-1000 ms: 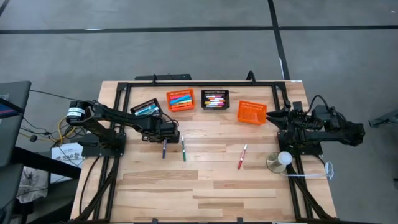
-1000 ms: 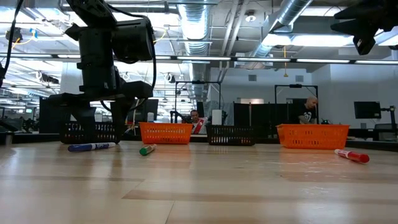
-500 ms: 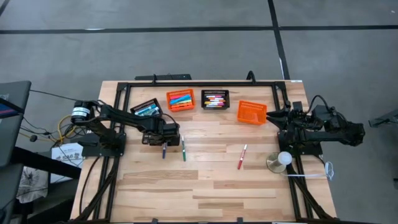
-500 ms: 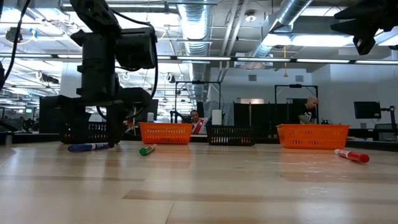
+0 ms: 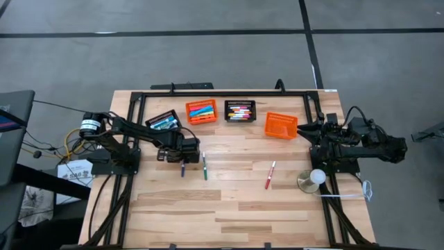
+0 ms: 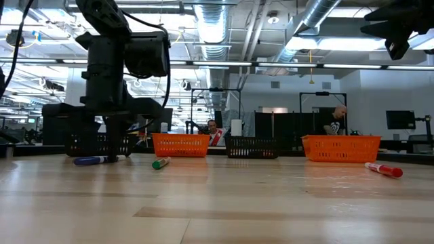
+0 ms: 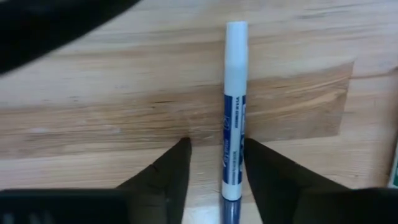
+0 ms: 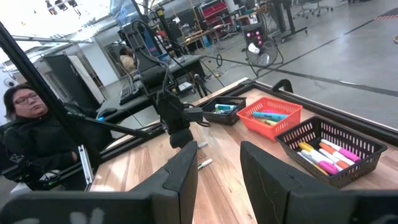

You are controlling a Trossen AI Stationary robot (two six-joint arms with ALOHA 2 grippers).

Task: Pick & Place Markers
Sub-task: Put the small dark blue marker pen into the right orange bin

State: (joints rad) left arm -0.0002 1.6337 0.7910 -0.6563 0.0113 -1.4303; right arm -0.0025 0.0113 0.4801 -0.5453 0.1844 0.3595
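A blue marker with a blue cap [image 7: 233,124] lies flat on the wooden table [image 5: 229,208], left of centre. My left gripper [image 7: 214,165] points down over it with one finger on each side of the barrel, still open. Farther right, a green marker [image 5: 205,167] and a red marker [image 5: 270,175] lie loose on the table. My right gripper [image 8: 217,177] waits level and open at the table's right edge, with nothing between its fingers. My left gripper comes from above, pointing down, its fingers standing across the blue marker's barrel. One finger [image 7: 264,171] lies right beside the barrel [image 7: 231,155]; whether it touches I cannot tell. The other finger [image 7: 177,165] stands clear of it. The marker rests flat on the table.
Along the far side stand a tilted black basket [image 5: 161,121], an orange basket [image 5: 201,111] and a black basket [image 5: 240,110], all holding markers, and an orange basket [image 5: 281,125]. A white ball on a round base [image 5: 313,179] sits near the right arm. People sit beyond the table.
My left gripper has come down onto the blue marker, and its fingers have drawn closer together around the barrel. The marker has stayed where it was.
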